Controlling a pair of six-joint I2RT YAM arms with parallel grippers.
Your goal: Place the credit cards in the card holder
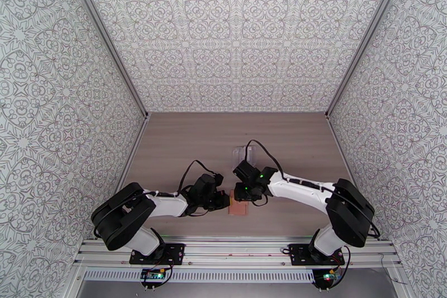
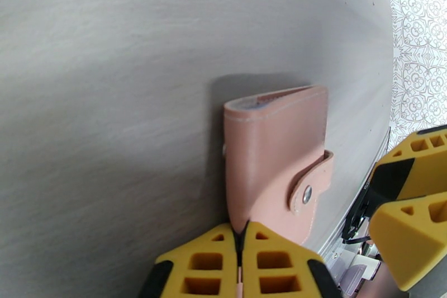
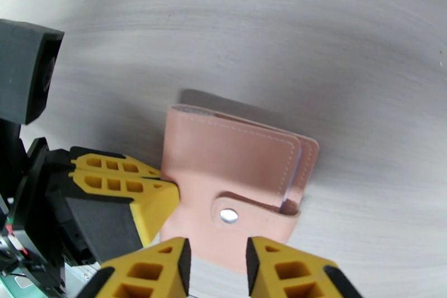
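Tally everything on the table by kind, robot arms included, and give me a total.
card holder: 1
clear plastic pouch: 1
robot arms: 2 (left arm, right arm)
Total: 4

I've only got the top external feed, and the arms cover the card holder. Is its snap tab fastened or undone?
Observer: Fastened. The left wrist view shows the card holder folded shut, with its snap tab pressed down.
Operator: Is the left claw gripping it?
Observer: Yes, the left claw is shut on one edge of the holder.
Operator: And the right claw?
Observer: The right claw is open, with the snap stud just ahead of the gap between its fingers.
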